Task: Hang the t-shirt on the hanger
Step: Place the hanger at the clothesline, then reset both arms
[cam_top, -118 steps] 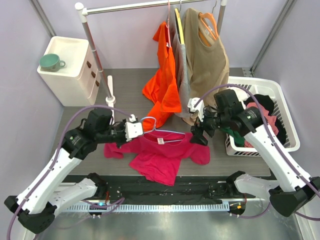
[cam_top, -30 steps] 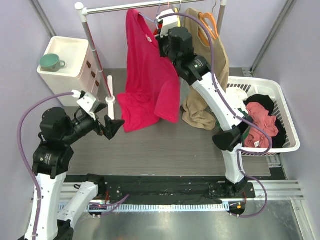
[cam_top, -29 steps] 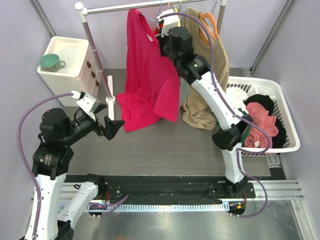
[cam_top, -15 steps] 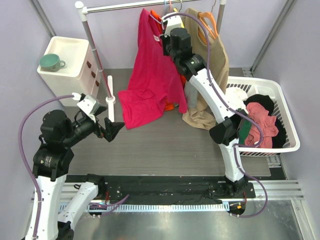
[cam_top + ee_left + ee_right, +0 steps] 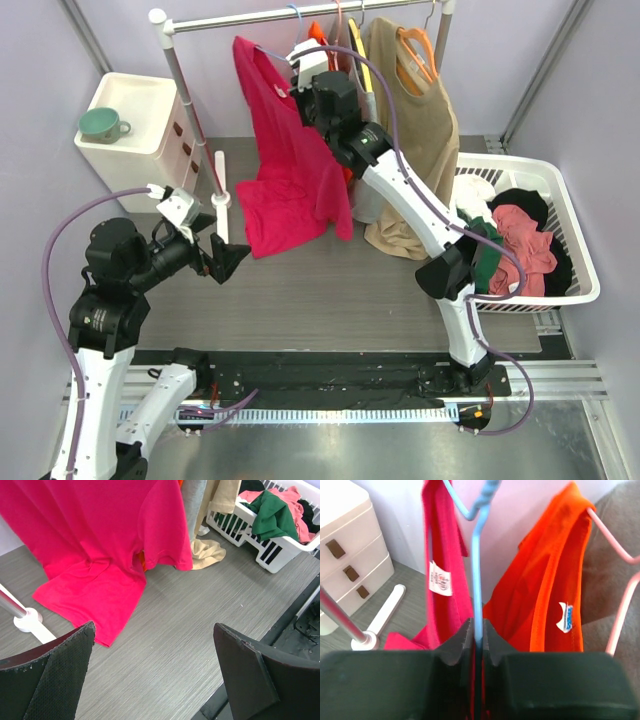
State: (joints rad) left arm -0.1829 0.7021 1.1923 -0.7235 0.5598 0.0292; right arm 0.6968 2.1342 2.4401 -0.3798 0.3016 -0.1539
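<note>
While on 1 hanger [image 5: 477, 580], 1 t-shirt [image 5: 288, 160]

White drawer unit [image 5: 135, 150] at 10 o'clock, green mug [image 5: 101, 124] on top. Laundry basket [image 5: 520, 163] at 3 o'clock. Tan top [image 5: 420, 130] hanging, 1 o'clock.

A mock laundry corner it was, set up inside a robot lab cell: a steel clothes rail [image 5: 220, 17] carried a bright magenta-pink t-shirt [image 5: 290, 150], a white slatted plastic laundry basket [image 5: 530, 165] sat heaped with clothes across from a white plastic drawer unit [image 5: 150, 160], and plain lilac wall panels [image 5: 40, 200] and a ribbed aluminium mounting rail [image 5: 330, 412] boxed it all in.
</note>
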